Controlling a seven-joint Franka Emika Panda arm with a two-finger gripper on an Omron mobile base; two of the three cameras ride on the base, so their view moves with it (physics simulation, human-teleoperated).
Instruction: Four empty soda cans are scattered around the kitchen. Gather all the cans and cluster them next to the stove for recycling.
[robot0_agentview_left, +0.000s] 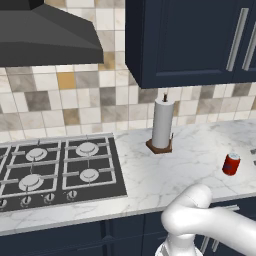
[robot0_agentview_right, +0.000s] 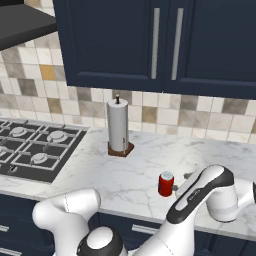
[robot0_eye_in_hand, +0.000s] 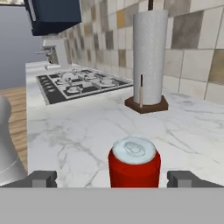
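Observation:
One red soda can (robot0_agentview_left: 231, 164) with a silver top stands upright on the white marble counter, right of the paper towel roll and well away from the stove (robot0_agentview_left: 60, 170). The right base view shows this can (robot0_agentview_right: 166, 184) near the counter's front edge, with the arm's dark-and-white forearm just right of it. In the hand view my gripper (robot0_eye_in_hand: 113, 179) is open. Its two dark fingertips (robot0_eye_in_hand: 43, 179) stand wide on either side of the can (robot0_eye_in_hand: 134, 166), not touching it. The stove (robot0_eye_in_hand: 83, 85) lies far behind it.
A tall white paper towel roll (robot0_agentview_left: 162, 124) on a dark base stands between the can and the stove. A dark range hood (robot0_agentview_left: 45, 35) hangs over the burners. Navy upper cabinets (robot0_agentview_left: 190, 40) hang above the counter. Bare marble (robot0_agentview_left: 145, 175) lies right of the stove.

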